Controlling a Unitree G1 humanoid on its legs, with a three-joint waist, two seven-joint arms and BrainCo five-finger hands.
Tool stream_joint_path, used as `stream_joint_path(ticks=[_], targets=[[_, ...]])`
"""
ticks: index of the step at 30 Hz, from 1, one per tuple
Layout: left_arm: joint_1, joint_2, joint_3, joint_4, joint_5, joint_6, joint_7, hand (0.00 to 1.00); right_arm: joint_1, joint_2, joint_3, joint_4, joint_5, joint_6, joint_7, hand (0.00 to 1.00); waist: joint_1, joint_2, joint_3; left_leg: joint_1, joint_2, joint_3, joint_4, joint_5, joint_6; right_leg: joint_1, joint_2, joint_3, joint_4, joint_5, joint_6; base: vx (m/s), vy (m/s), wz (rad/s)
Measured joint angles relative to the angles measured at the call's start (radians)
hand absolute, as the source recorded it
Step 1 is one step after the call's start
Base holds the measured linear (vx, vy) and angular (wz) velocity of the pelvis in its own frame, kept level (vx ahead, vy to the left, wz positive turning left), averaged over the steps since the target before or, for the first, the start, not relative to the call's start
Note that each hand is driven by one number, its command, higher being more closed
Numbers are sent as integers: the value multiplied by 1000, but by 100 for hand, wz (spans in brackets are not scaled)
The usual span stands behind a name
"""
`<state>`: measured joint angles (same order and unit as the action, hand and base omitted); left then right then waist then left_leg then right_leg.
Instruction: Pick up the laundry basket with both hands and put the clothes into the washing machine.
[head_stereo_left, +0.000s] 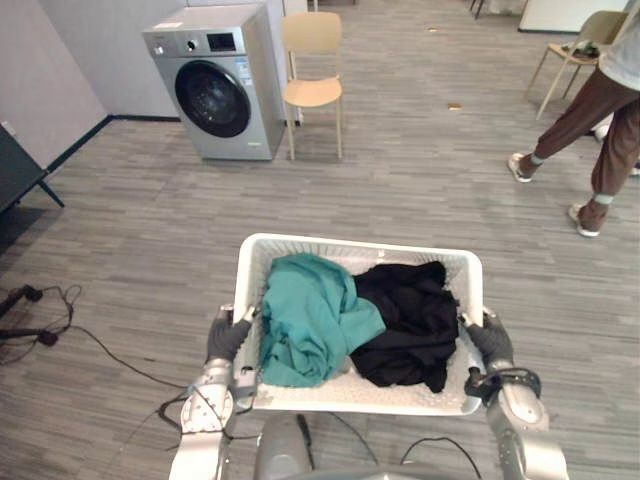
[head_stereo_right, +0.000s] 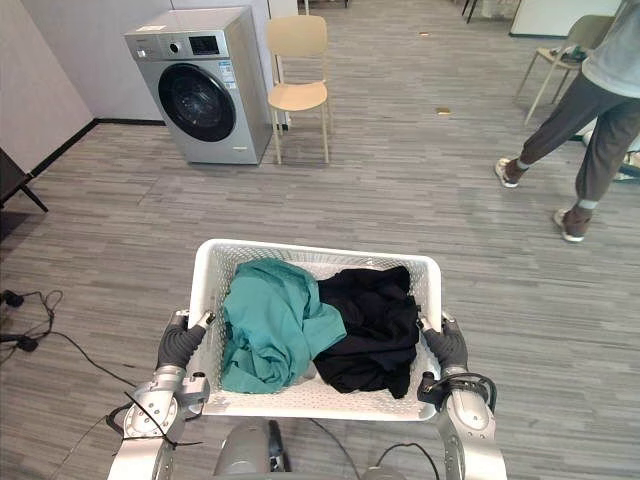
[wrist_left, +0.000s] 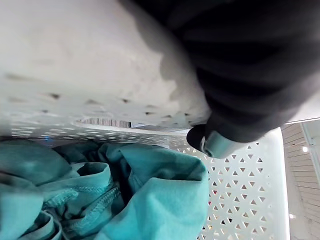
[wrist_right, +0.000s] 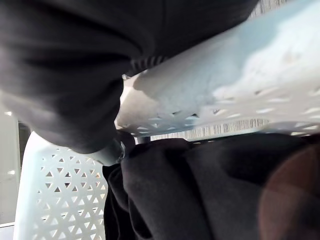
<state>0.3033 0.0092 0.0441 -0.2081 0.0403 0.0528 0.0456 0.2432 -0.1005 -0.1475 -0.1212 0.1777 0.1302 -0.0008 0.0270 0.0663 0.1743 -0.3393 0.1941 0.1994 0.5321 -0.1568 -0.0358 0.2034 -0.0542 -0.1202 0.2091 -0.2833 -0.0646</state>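
The laundry basket was gripped at its side rims, left hand and right hand curled over them; teal garment and black garment were piled inside it, with the washing machine well beyond.

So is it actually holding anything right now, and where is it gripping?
Yes: the white laundry basket, held between both hands. The left hand grips the rim of its left side, the right hand the rim of its right side.
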Motion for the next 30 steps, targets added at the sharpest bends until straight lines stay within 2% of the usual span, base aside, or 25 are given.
stream_joint_path(ticks=[1,2,3,4,5,6,7,8,9,11,12,13,14,15,17,18,19,20,21,22,24,25,26,27,30], targets=[[0,-7,1,0,0,0,0,100,-3,-4,0,1,0,0,0,100,2,3,-2,5,-16,-13,-117,26,-32,17,-11,5,-11,-10,15,535,294,-22],[-3,-8,3,3,0,1,0,100,-15,-4,1,23,0,-4,3,100,16,-2,-2,25,-41,-15,-208,187,-36,58,-38,21,-33,-31,47,435,248,-13],[-14,0,9,11,1,3,0,100,-38,5,0,57,0,-5,2,100,15,-28,-4,36,-80,-1,-188,154,0,76,-68,39,-42,-36,58,643,370,2],[-29,-2,18,10,2,8,0,100,-61,0,0,68,0,-5,1,100,10,-29,-4,-12,-82,-5,-89,86,33,72,-78,48,-36,-2,100,537,326,16],[-32,-2,20,10,2,9,0,100,-67,1,0,69,0,-5,1,100,11,-28,-3,-31,-76,-4,-29,48,46,74,-87,58,-27,10,121,636,425,7],[-29,-4,31,10,1,10,0,100,-79,4,1,77,0,-5,3,100,21,-37,-4,-37,-76,1,56,-27,65,72,-100,77,32,21,141,517,383,-3],[-26,-3,37,10,1,10,0,100,-77,15,1,81,-2,-5,5,100,27,-54,-12,-13,-97,12,87,-89,74,43,-120,96,150,27,181,516,367,-7],[-25,1,37,10,1,10,0,100,-77,18,2,86,-3,-6,6,100,30,-67,-16,9,-113,26,88,-113,79,12,-142,111,244,37,217,618,371,-6],[-23,25,34,9,2,11,0,100,-80,39,1,109,-15,-9,7,100,35,-100,-15,93,-170,59,77,-169,103,-110,-195,171,580,138,339,517,272,-6],[-7,37,29,8,4,13,0,100,-78,56,2,136,-32,-13,7,100,22,-100,-15,173,-200,61,64,-213,129,-232,-206,165,879,162,334,488,203,3],[-2,40,29,8,8,16,1,100,-78,60,5,148,-34,-14,6,100,15,-97,-14,204,-205,61,48,-219,137,-266,-205,145,936,154,319,479,157,4],[4,42,28,8,12,22,1,100,-75,62,5,158,-43,-13,6,100,14,-88,-9,253,-211,61,14,-220,140,-311,-200,113,981,130,278,471,141,-8],[13,42,27,8,12,25,2,100,-73,63,6,161,-54,-13,6,100,13,-73,-5,316,-212,61,-38,-219,139,-370,-187,72,975,90,212,454,124,-12],[17,42,27,8,12,25,2,100,-69,63,7,161,-57,-14,6,100,12,-66,-7,341,-212,59,-59,-218,139,-395,-184,50,953,73,195,416,85,-7],[27,43,15,6,12,25,2,100,-48,61,4,152,-63,-18,4,100,-8,-53,-16,401,-200,46,-77,-218,138,-454,-165,-4,773,12,142,398,15,24],[29,43,7,6,12,25,3,100,-45,58,5,150,-63,-19,4,100,-13,-52,-17,413,-195,42,-74,-217,137,-459,-158,-10,709,-1,137,412,-34,32],[32,43,3,6,11,25,3,100,-32,53,4,144,-63,-20,4,100,-14,-58,-25,426,-194,37,-62,-215,130,-470,-128,-15,541,2,127,415,-41,16],[35,50,-3,5,11,24,5,100,-15,57,8,130,-63,-25,2,100,-9,-84,-45,423,-204,32,-28,-218,115,-455,-105,-11,306,139,96,513,-48,26],[28,34,-5,27,10,26,6,100,-8,48,9,131,-62,-29,0,100,-17,-54,-47,420,-191,10,7,-227,99,-429,-93,-17,304,143,112,536,22,21],[35,14,-27,32,12,32,3,100,4,27,1,134,-63,-27,-7,100,-8,-39,-54,368,-146,-10,115,-219,37,-360,-73,-23,206,159,106,444,30,6],[47,14,-34,30,10,19,4,100,-4,20,-1,135,-66,-28,-13,100,13,-41,-59,344,-141,-7,69,-231,47,-309,-73,-1,123,186,108,370,47,-32],[46,11,-33,24,10,15,7,100,-10,22,0,139,-66,-33,-15,100,16,-62,-57,309,-136,-14,0,-226,38,-290,-85,7,84,198,115,317,56,-27],[46,10,-33,21,10,13,8,100,-14,22,-1,140,-66,-36,-15,100,15,-59,-59,299,-126,-18,-53,-214,24,-279,-88,8,68,202,119,284,113,-20],[47,6,-33,21,10,9,8,100,-16,25,-2,146,-66,-39,-15,100,16,-44,-67,304,-105,-13,-166,-83,1,-258,-83,9,44,205,125,294,171,-32],[70,16,-26,22,10,8,10,100,4,45,1,155,-67,-42,-14,100,11,-59,-84,351,-125,-4,-183,-72,11,-201,-91,12,-22,237,152,244,181,-13]])
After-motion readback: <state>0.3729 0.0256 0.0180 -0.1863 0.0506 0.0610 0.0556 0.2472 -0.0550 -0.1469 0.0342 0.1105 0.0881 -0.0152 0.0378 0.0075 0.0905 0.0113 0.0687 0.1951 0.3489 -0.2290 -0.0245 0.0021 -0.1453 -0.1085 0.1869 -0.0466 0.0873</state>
